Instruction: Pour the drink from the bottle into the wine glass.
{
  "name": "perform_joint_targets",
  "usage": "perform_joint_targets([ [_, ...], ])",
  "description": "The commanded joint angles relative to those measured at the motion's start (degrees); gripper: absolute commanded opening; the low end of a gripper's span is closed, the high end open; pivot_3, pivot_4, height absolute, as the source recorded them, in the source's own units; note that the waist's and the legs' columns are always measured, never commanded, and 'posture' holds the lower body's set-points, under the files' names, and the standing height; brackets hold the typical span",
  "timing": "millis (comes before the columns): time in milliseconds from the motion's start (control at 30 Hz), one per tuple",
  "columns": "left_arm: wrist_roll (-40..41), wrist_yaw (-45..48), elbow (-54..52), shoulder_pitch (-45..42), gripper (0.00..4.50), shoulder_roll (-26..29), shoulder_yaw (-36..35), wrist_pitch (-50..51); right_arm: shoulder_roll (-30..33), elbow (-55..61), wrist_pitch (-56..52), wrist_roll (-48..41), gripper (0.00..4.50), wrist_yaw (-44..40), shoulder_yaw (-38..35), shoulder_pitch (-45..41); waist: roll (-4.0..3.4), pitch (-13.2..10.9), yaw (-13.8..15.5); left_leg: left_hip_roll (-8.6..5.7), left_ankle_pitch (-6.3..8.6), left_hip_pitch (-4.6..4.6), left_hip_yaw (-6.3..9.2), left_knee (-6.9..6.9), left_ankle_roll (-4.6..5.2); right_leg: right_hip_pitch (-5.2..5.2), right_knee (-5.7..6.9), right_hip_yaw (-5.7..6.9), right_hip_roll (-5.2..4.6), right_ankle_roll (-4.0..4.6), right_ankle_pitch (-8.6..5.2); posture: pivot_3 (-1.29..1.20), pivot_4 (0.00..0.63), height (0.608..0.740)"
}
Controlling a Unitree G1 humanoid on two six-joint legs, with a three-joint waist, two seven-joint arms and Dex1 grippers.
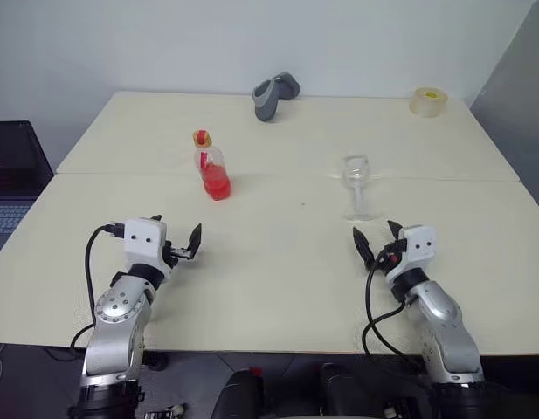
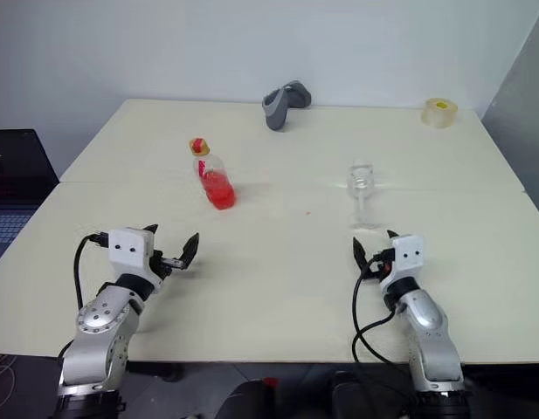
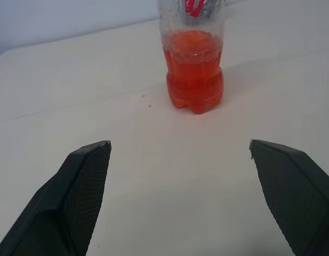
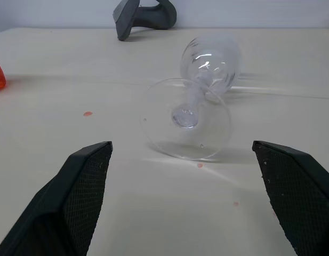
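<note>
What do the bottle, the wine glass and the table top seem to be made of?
The bottle: probably clear thin plastic, with a moulded lobed base and red drink showing through. The wine glass: likely glass, colourless with sharp bright reflections on bowl and foot. The table: cream, matte and smooth, perhaps laminate; I cannot be sure.

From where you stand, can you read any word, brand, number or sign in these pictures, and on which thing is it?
No text can be read.
Bottle: its label has red marks, cut off and too blurred to read.
Bottle cap: yellow and red, no letters can be made out.
Tape roll: no print can be made out.
Laptop: the screen is too dark and small to read.
</note>
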State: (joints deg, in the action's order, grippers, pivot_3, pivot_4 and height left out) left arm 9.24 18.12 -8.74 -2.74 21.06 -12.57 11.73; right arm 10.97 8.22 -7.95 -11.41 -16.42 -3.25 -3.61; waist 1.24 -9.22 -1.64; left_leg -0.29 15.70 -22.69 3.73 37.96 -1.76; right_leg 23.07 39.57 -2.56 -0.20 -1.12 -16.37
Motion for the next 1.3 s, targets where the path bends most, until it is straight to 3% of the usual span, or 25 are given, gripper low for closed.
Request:
perform_joint_targets([
  [33, -0.2, 0.4, -1.4, 0.2, 4.47, 0.0, 0.6, -2.6, 0.8, 0.3, 1.6, -0.2, 4.5, -1.0, -0.5, -0.8, 0.0, 0.0, 0.0, 0.0, 0.0, -0.01, 0.01, 0.0, 0.0, 0.0, 0.0, 0.01, 0.0, 0.0, 0.0, 0.0, 0.15, 0.74],
  [767, -0.3, 6.2, 2.4, -1.1, 4.47, 1.4, 3.1, -9.2, 6.2, 6.1, -3.4, -3.3, 4.5, -12.3, 4.8, -0.1, -0.01, 0.0, 0.0, 0.0, 0.0, 0.0, 0.02, 0.01, 0.01, -0.01, 0.0, 0.03, 0.0, 0.0, 0.0, 0.0, 0.15, 0.74],
  [1000, 0.7, 4.0, 9.6, -10.0, 4.47, -1.1, 2.8, -7.4, 11.0, 14.8, -11.8, -8.7, 4.5, -19.4, 8.3, -4.3, -0.01, 0.0, 0.0, -0.03, 0.0, 0.02, 0.14, 0.07, 0.01, -0.14, -0.04, 0.13, 0.0, 0.0, 0.0, 0.0, 0.15, 0.74],
  [1300, -3.2, 1.2, 32.8, -27.5, 4.47, -1.6, 5.0, -8.1, 10.1, 17.8, -18.0, -11.8, 4.5, -18.8, 8.8, -12.6, 0.0, 0.0, 0.1, -0.1, -0.01, -0.01, 0.34, 0.09, 0.01, -0.29, -0.18, 0.31, 0.01, 0.0, 0.0, 0.0, 0.15, 0.74],
])
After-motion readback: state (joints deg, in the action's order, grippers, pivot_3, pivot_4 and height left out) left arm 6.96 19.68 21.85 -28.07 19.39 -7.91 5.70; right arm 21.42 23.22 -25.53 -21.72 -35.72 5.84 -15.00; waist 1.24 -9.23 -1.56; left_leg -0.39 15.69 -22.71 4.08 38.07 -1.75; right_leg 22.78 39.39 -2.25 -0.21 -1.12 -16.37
